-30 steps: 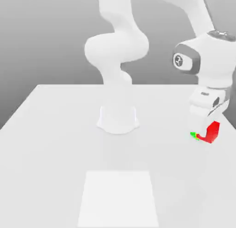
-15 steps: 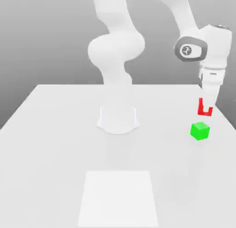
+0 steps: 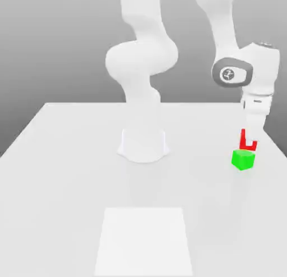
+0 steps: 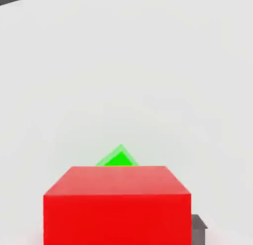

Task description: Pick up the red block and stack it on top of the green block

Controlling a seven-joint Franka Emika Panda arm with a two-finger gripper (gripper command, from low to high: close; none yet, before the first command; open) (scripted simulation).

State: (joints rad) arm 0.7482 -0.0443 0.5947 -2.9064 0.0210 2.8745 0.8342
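Exterior view has the gripper (image 3: 249, 137) hanging off the white arm (image 3: 143, 52) near the table's (image 3: 67, 169) right edge in that view, fingers clamped shut on the red block (image 3: 248, 142). That block sits in the air right above the green block (image 3: 242, 159), which rests on the table. From the hand view the red block (image 4: 117, 204) looms close, with a corner of the green block (image 4: 117, 158) peeking out past it.
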